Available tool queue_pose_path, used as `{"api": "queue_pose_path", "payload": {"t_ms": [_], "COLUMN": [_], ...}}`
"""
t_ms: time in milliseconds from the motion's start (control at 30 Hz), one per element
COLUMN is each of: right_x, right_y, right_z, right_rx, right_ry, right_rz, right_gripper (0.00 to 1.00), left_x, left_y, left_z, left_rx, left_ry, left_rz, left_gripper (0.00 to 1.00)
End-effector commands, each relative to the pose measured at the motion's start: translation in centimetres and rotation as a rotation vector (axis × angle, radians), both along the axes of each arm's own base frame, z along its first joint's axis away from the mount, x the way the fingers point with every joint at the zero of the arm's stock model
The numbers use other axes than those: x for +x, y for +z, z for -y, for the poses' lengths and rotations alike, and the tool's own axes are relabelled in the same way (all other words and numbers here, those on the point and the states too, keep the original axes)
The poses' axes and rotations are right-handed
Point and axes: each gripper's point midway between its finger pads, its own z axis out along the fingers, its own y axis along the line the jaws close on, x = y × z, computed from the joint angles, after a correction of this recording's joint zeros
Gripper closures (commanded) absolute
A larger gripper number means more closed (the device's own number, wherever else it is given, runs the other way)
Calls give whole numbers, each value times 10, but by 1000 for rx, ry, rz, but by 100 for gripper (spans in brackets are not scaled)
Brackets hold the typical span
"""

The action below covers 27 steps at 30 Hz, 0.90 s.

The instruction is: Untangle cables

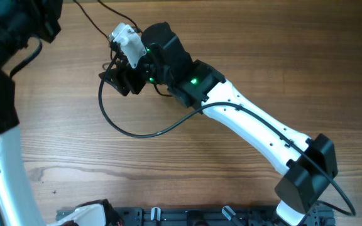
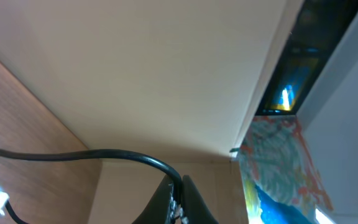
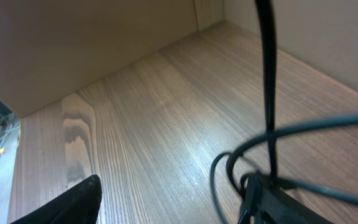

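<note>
Overhead view: the cables point(image 1: 134, 135) hang above the wooden surface point(image 1: 244, 37), left of centre. One thin black strand curves from beside the right fingers point(image 1: 121, 78) out toward the near edge, then back over the white right arm point(image 1: 256, 129). A second thin strand runs from the top edge of the view down toward the wrist of the same arm. The right arm reaches from the lower right corner diagonally to the upper middle, and its fingers sit high, at the top of the loop. The left arm point(image 1: 5, 150) stands along the left edge, with its black upper part in the top left corner.

Right wrist view: the right fingers point(image 3: 67, 205) stand wide apart, one at the lower left and the other at the lower right, with bare surface between them. The cables point(image 3: 267, 74) gather at the lower-right finger. One strand rises straight up from it, and several loops hang in the air just beside and against it. Nothing is pinched between the two fingers. Whether the bundle is caught on that one finger cannot be told.

Left wrist view: the left fingers point(image 2: 165, 208) are closed together at the bottom of the view. A single strand of the cables point(image 2: 104, 152) comes in from the left edge, arches over and ends right at the fingertips, apparently pinched there. A pale board point(image 2: 166, 74) fills most of the view behind them.
</note>
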Motion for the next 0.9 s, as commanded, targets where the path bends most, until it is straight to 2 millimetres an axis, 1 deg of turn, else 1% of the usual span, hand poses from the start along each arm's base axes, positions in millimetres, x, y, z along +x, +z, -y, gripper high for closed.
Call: {"api": "queue_pose_path", "payload": {"t_ms": [0, 67, 100, 133, 167, 200, 333, 367, 400, 433, 500, 533, 667, 733, 767, 867], "right_x": [4, 4, 4, 4, 5, 6, 8, 8, 8, 8, 12, 14, 22, 24, 25, 27], "right_y": [-13, -12, -12, -12, -12, -12, -13, -13, -13, -13, -14, -15, -33, -46, -48, -56], "right_z": [-3, -4, -4, -4, -4, -3, -2, -2, -2, -2, 0, 1, 0, -3, -4, -7], "right_rx": [-11, -10, -9, -8, -8, -9, -9, -9, -9, -11, -19, -23, -54, -71, -70, -73], "right_ry": [-7, -7, -7, -7, -7, -14, -34, -34, -35, -38, -60, -73, -95, -94, -95, -97], "right_rz": [-12, -10, -9, -8, -7, -6, -17, -17, -17, -16, -9, -5, -17, -33, -34, -43], "right_gripper": [21, 24, 24, 31, 53, 96, 96, 83, 52, 39, 34, 29, 28, 28, 28, 22], "left_x": [-24, -30, -34, -36, -39, -40, -42, -43, -43, -43, -44, -45, -47, -51, -52, -57], "left_y": [21, 25, 28, 30, 33, 35, 35, 37, 38, 38, 39, 39, 42, 44, 46, 50], "left_z": [8, 11, 12, 13, 13, 14, 15, 16, 16, 16, 17, 18, 20, 21, 21, 22], "left_rx": [5, 7, -4, -6, -2, -2, -2, 0, 0, -1, -1, -1, 0, 1, 3, 6], "left_ry": [-25, -37, -45, -47, -47, -47, -58, -58, -59, -59, -66, -74, -88, -89, -90, -92], "left_rz": [64, 79, 82, 86, 101, 106, 109, 115, 119, 121, 124, 126, 139, 146, 151, 167], "left_gripper": [96, 96, 96, 96, 96, 96, 96, 96, 96, 96, 96, 96, 96, 96, 96, 96]}}
